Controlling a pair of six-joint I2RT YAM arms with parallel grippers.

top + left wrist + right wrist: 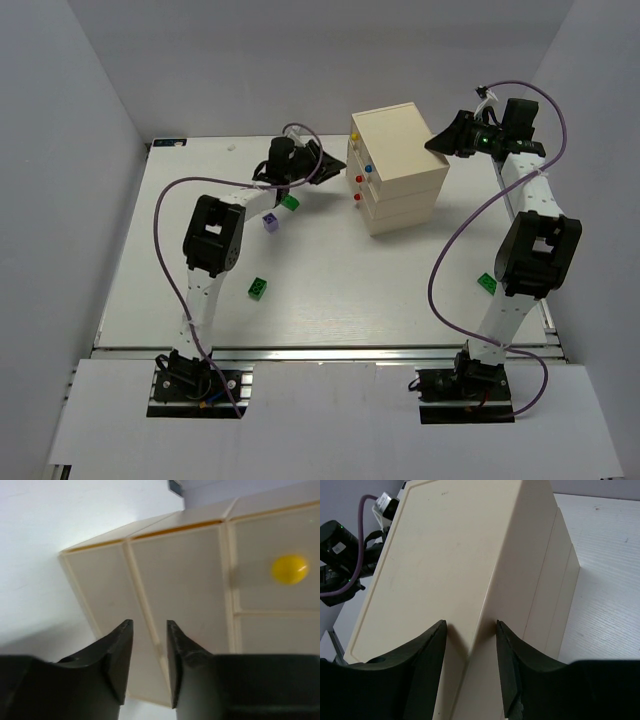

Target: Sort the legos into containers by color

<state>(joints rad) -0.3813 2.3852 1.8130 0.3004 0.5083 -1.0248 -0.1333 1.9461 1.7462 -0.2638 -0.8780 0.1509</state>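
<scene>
Between R gripper (470, 624) jaws: chest (450, 555) corner, prob. bracing it; can't tell if clamped. L gripper (149, 625) jaws parted, empty, facing drawers (270, 595).

The chest (400, 165) is plain cream all over; the left wrist view shows thin orange-yellow lines along its top seams. On its front are a yellow knob (355, 135), a blue knob (368, 169) and two red knobs (358, 179). The tabletop (330, 290) is white with a faint streaked grain. On it lie a bright green brick (289, 202), a pale purple brick (270, 222), a second green brick (258, 287) and a third green brick (486, 283). The left arm (212, 235) and right arm (535, 250) are black and white, each with a purple cable (156, 235). The left fingers (120, 655) and right fingers (432, 655) are black. The walls (60, 150) are pale grey.
</scene>
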